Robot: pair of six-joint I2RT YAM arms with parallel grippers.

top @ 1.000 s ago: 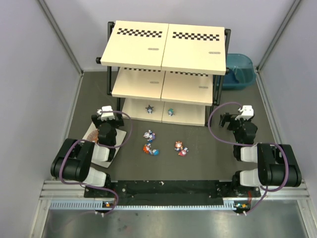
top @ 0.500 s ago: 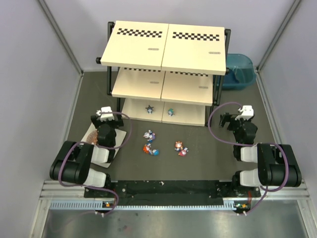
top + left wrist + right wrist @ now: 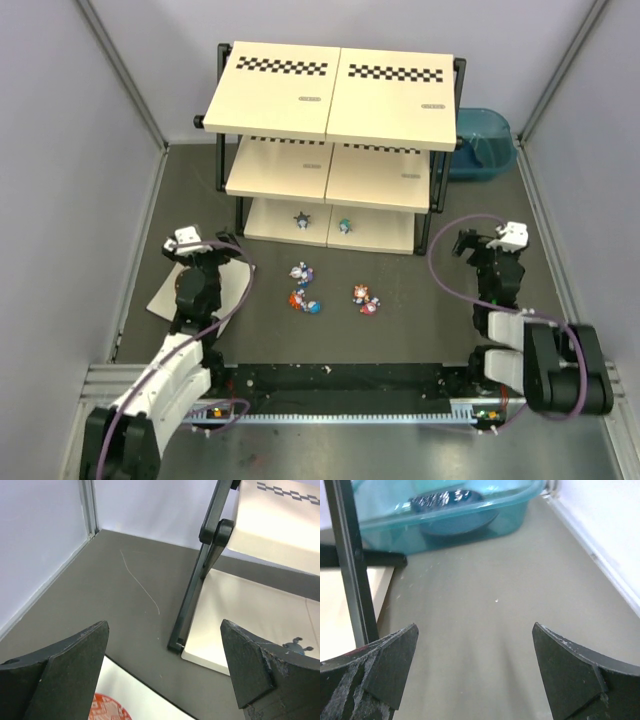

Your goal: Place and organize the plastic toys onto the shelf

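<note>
While both arms reach out over the desk (image 3: 400,335) with nothing in their grasp, the left hand (image 3: 190,243) has its fingers spread wide, and the right hand (image 3: 490,240) is spread just as wide. Five toys (image 3: 301,273) lie loose on the desk in front of the shelf (image 3: 290,100), between the two arms: a group of three to the left and a pair to the right, well apart from either hand. Two more already sit on the lowest board, a spiky toy (image 3: 301,218) on the left half and a teal toy (image 3: 344,225) just beside it on the right half. Seen from the left wrist, the left hand (image 3: 164,630) faces the shelf's front left leg (image 3: 192,595), with the spiky toy (image 3: 295,645) at the right edge on the cream board. Below its fingers (image 3: 75,665) lies a white sheet (image 3: 145,700) bearing a red patterned disc (image 3: 107,707). From above, that sheet (image 3: 165,295) shows under the left arm, near the left wall. Seen from the right wrist, the right hand (image 3: 474,630) points over bare desk toward a blue tub (image 3: 445,515), which stands at the back beside the shelf's right leg (image 3: 350,565). Something dark lies inside the tub, too blurred to tell. From above, the tub (image 3: 485,140) sits in the far right corner, just beside the shelf.
</note>
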